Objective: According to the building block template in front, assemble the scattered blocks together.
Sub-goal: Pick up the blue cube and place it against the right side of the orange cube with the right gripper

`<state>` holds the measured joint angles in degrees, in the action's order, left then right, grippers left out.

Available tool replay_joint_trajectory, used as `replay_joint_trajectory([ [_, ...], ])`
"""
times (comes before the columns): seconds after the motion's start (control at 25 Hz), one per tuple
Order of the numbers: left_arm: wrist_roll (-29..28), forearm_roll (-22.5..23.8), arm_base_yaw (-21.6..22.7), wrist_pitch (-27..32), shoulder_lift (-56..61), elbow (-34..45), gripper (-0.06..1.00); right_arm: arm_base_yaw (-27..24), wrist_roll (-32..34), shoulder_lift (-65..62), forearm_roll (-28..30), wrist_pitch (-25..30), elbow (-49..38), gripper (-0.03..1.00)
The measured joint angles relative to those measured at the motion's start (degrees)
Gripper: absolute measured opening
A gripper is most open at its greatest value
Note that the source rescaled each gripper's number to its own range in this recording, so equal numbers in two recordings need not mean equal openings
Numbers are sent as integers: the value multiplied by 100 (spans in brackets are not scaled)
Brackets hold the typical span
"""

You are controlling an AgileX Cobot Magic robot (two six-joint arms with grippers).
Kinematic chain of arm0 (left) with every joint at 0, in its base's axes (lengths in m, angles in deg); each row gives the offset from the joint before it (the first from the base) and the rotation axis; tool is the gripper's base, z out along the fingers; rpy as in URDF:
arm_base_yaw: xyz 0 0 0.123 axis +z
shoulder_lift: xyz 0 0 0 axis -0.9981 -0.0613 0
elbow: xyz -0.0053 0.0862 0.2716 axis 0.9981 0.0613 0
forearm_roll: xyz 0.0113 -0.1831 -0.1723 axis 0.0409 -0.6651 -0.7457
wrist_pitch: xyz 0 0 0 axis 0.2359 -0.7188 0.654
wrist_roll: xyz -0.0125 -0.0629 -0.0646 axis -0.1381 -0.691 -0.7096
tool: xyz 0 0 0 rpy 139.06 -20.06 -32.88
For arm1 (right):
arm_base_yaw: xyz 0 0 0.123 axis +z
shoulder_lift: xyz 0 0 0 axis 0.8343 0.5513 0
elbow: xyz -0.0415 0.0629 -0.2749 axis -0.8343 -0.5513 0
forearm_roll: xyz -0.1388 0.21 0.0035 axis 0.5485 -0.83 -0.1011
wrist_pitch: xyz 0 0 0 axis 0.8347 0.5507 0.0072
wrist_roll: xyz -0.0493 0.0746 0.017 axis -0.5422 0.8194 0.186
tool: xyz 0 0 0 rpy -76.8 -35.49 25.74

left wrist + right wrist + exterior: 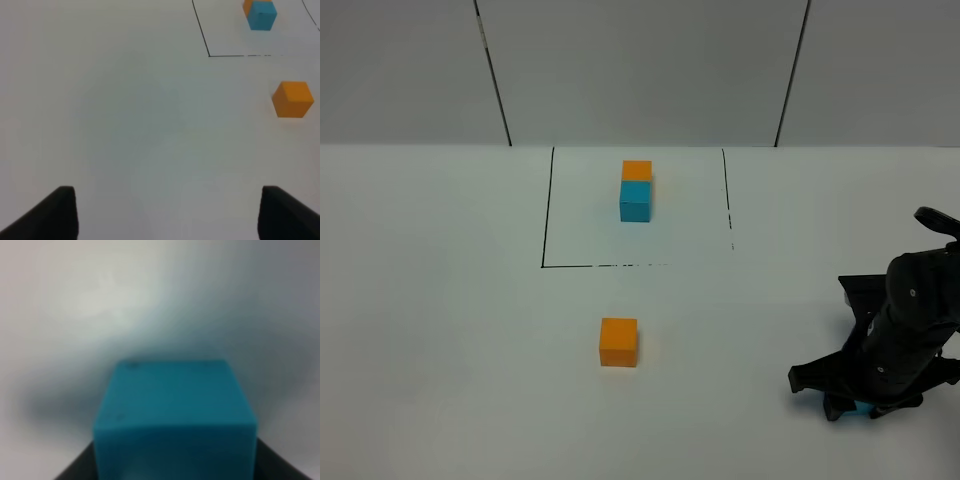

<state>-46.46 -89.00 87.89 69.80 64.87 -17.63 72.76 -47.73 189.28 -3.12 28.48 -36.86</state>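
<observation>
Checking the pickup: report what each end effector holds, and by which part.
The right end effector is shut on the cyan-blue cube, gripping it by its two opposite side faces. The left end effector is open and holds nothing.

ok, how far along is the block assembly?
Done: nothing joined yet. In hand: right jaws closed on the small matte cyan-blue cube. Remaining: carry it to the lone matte orange cube and join them like the outlined orange-and-cyan template pair.

Right arm (905, 330) low, jaws clamped, left jaws apart
</observation>
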Motion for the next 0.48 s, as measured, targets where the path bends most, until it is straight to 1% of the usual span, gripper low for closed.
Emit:
replay_joint_trajectory([
  [0.08,0,0,0,0,0,0,56,13,-330,13,-36,212,141,1],
  [0.16,0,0,0,0,0,0,56,113,-771,32,85,590,409,1],
  [0.2,0,0,0,0,0,0,56,204,-954,24,270,833,625,1],
  [0.32,0,0,0,0,0,0,56,565,-1611,-3,1077,1600,1376,1],
  [0.48,0,0,0,0,0,0,56,1018,-2722,69,1998,2574,2361,1],
])
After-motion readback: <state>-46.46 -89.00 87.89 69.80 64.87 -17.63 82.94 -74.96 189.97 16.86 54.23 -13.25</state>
